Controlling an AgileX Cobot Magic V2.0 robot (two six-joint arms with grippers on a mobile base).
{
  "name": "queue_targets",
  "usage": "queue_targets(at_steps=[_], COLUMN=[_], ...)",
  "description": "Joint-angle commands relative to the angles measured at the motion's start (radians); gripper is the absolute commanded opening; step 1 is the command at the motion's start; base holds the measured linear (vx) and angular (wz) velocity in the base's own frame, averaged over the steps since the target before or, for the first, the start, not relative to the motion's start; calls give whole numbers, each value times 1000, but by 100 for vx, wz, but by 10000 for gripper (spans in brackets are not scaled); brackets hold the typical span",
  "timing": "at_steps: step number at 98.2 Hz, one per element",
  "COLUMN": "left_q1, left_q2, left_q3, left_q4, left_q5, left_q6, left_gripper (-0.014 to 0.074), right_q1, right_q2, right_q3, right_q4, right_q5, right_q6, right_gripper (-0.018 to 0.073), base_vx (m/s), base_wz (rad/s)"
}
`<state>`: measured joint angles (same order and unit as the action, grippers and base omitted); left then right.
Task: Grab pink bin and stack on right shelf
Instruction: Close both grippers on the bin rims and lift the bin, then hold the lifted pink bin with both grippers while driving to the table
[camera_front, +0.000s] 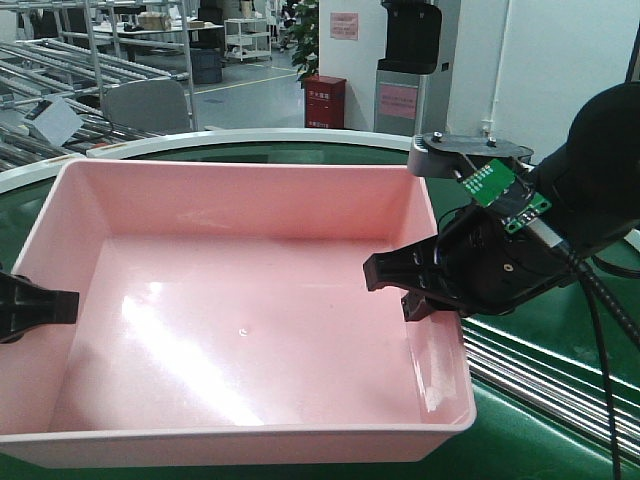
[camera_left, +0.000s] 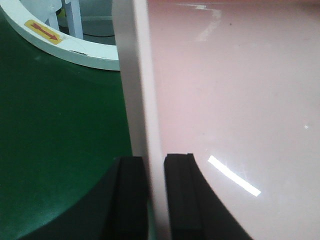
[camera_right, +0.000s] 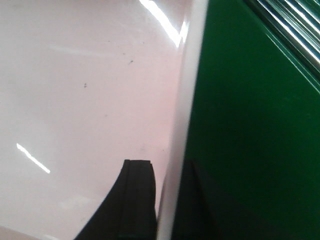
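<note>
Left gripper (camera_left: 154, 167): jaws clamped across pink bin (camera_left: 225, 90) side wall, one jaw inside, one outside. Right gripper (camera_right: 167, 170): jaws clamped likewise across opposite wall, rim between jaws, wrist tilted down.

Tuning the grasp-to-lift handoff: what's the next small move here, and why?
Probably hold both hands still while the body turns toward the right shelf. The left hand and right hand each pinch opposite walls of the shallow pale-pink plastic bin, held up above the green belt.

The front view's edges partly cut off the left gripper (camera_front: 40, 305) and the pink bin (camera_front: 250, 205).
</note>
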<state>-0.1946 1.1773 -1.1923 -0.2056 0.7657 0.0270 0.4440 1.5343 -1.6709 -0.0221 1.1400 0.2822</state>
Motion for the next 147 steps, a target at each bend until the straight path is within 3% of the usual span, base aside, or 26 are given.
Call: queue_targets(at_steps=[1, 147], left_q1=[0, 0], left_q2=[-29, -28], left_q3=[-33, -32], left_q4=[15, 17], left_q5=[-83, -66], left_q6=[15, 16], left_gripper=[-5, -5], right_q1=[-16, -16], right_q2=[-47, -47], right_q3=[-33, -33], right_q4=[-57, -58], right_q5=[-45, -46], right_q6=[-24, -24], right_gripper=[-8, -8], base_vx=[0, -6], base_wz=[0, -7])
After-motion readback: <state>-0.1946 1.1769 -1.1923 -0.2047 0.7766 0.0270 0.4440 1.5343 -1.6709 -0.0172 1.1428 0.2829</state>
